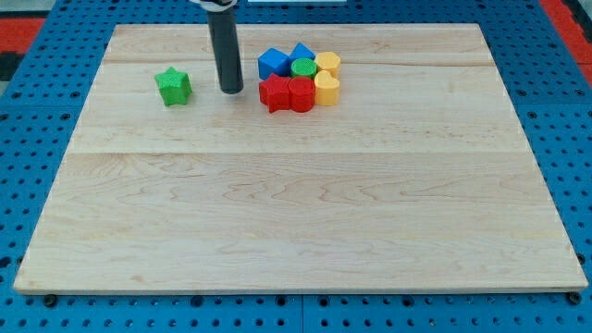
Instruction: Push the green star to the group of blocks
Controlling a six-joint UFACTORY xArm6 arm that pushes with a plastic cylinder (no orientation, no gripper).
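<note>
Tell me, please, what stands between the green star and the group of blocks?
In the camera view, only my tip stands between the green star at the view's left and the group of blocks at the view's right; otherwise bare wooden board.

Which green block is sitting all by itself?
The green star. It sits alone toward the view's left of my tip, while the green round block is packed in the group on the view's right.

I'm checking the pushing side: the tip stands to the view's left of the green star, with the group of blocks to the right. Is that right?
Not quite. In the camera view my tip stands to the view's right of the green star, between it and the group of blocks. The group is indeed on the right.
</note>
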